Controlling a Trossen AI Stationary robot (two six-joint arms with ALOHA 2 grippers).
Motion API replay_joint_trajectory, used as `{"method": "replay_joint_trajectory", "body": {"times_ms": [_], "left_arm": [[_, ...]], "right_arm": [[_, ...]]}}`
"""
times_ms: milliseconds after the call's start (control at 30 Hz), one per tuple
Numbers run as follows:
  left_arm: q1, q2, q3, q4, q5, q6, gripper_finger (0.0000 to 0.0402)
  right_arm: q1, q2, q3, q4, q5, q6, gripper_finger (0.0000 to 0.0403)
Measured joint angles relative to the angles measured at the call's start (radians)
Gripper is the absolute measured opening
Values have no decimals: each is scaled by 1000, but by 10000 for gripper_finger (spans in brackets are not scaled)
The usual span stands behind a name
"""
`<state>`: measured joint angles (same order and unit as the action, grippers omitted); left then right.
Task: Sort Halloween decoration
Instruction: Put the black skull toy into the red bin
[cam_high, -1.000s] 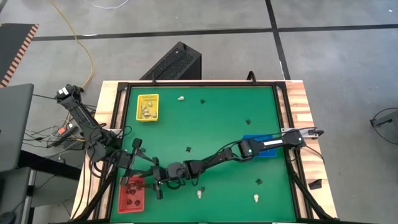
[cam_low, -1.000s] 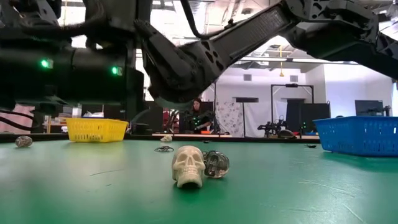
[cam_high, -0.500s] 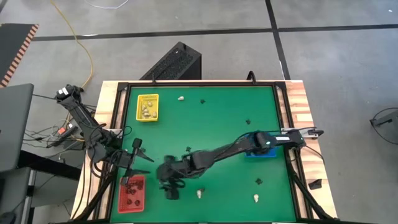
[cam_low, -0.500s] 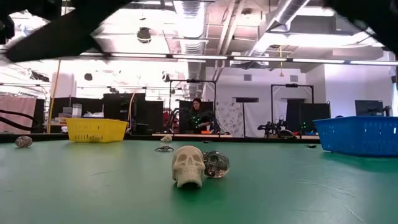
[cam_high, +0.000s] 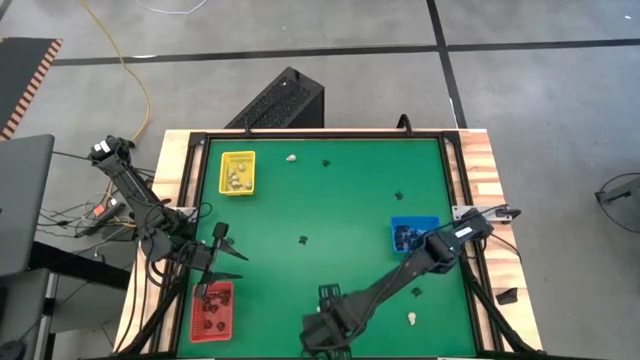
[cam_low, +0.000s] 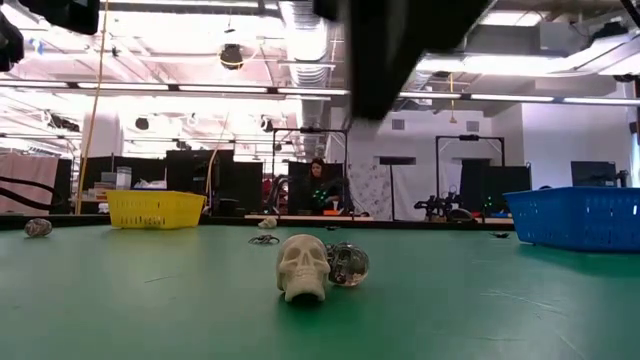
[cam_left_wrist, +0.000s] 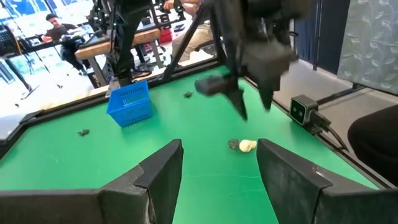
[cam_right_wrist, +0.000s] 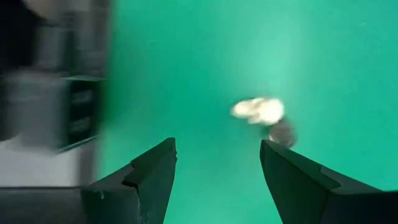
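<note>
— Where is the right arm?

— It stretches from the right edge of the tabletop (cam_high: 340, 190) diagonally toward the near edge, and the right hand (cam_high: 325, 325) hangs there, near the middle of that edge.

— Its fingers?

— Spread wide, with nothing between them.

— And the left arm?

— Folded at the left side. The left hand (cam_high: 222, 255) points inward over the tabletop's left edge, fingers (cam_left_wrist: 163, 171) parted and empty.

No readable text — none in any view.
The trays (cam_high: 238, 172), the tabletop (cam_high: 350, 200) and the room behind carry no legible label, brand, number or sign.
</note>
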<state>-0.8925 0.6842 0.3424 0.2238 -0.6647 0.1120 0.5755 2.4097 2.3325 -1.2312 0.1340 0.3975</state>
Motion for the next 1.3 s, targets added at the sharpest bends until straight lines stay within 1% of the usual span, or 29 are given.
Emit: {"method": "replay_joint_trajectory", "body": {"times_ms": [100,233,633,800,933,1000,1200,1300], "left_arm": [[0,0,0,10,-1,8,196],[0,0,0,19,-1,8,196],[0,1,0,7,0,4,196],[0,3,0,5,1,4,196],[0,3,0,4,1,-1,196],[0,3,0,3,1,-2,196],[0,3,0,2,1,-2,196],[0,3,0,-3,1,-3,196]], "right_arm": [[-14,35,0,2,27,-3,264],[-41,70,0,-5,26,-8,264],[-50,66,-8,4,-5,-63,264],[-59,66,-52,20,-5,-69,249],[-67,63,-97,47,-6,-82,223],[-72,63,-101,53,-6,-84,204],[-73,63,-102,61,-6,-100,113],[-75,63,-103,62,-4,-109,77]]}}
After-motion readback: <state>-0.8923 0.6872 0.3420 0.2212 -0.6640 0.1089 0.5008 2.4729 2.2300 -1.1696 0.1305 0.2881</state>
